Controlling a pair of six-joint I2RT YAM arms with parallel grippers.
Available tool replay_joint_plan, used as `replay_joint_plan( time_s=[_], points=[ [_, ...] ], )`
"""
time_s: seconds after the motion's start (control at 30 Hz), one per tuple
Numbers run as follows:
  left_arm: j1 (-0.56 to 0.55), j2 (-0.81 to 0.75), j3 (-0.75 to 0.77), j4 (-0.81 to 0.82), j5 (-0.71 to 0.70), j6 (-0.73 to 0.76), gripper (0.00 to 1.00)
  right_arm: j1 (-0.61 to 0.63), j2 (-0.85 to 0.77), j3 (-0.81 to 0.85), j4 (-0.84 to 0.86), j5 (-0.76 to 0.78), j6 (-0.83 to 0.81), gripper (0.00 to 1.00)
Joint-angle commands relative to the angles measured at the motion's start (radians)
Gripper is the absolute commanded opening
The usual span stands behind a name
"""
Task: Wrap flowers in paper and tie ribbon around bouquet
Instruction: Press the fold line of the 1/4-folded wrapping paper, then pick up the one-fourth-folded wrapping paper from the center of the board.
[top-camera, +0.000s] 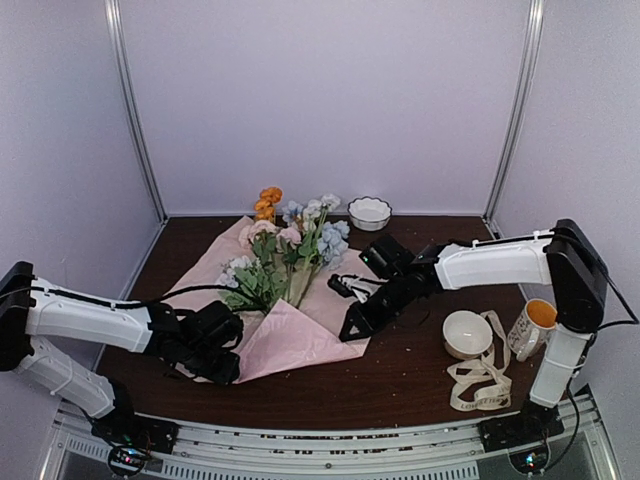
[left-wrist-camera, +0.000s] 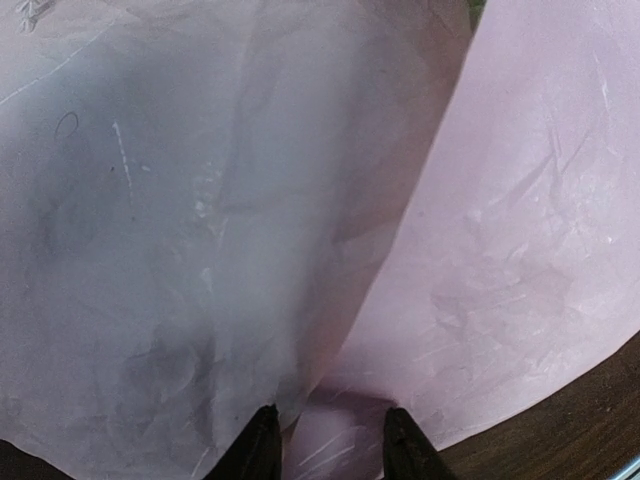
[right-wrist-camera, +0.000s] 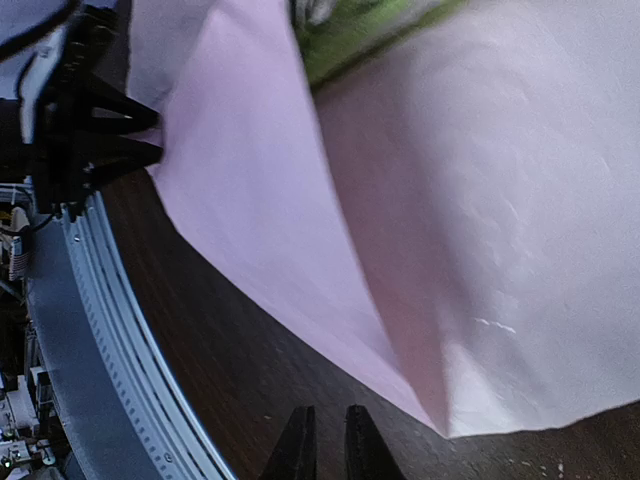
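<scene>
Left arm (top-camera: 90, 322) low along table (top-camera: 400, 385) near edge, left gripper (left-wrist-camera: 330, 450) fingers parted. Right arm (top-camera: 495, 262) reaching toward centre, right gripper (right-wrist-camera: 328, 445) nearly closed.

Flowers (top-camera: 285, 255), one bunch. Pink paper (top-camera: 295, 340), one sheet. Cream ribbon (top-camera: 480, 385), one. White bowls, two: back bowl (top-camera: 368, 212), right bowl (top-camera: 467, 333). Mug (top-camera: 533, 326), one. Robot arms, two: left arm (top-camera: 90, 322), right arm (top-camera: 495, 262).

Pink paper (top-camera: 300, 345) lies spread beneath the left fingers (left-wrist-camera: 260, 448), one flap folded over (creased). The flowers (top-camera: 288, 252) lie on it beyond them. The cream ribbon (top-camera: 480, 385) lies looped, well apart from the right fingers (right-wrist-camera: 297, 442).
</scene>
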Motion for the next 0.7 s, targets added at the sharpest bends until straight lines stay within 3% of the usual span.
replay_joint_plan(
  time_s=[0.0,0.23,0.5,0.67],
  points=[
    [-0.003,0.03,-0.052,-0.104,0.032,-0.024,0.39,0.112,0.011,0.133,0.067,-0.115,0.012,0.12],
    [-0.002,0.002,-0.065,-0.093,0.024,-0.047,0.39,0.162,0.304,0.395,0.172,-0.221,0.189,0.09],
    [-0.002,0.002,-0.033,-0.103,0.013,-0.035,0.39,0.185,0.521,0.525,0.111,-0.223,0.215,0.05],
    [0.002,-0.051,0.058,-0.165,0.015,0.027,0.51,0.184,0.577,0.566,0.008,-0.149,0.194,0.03]
  ],
)
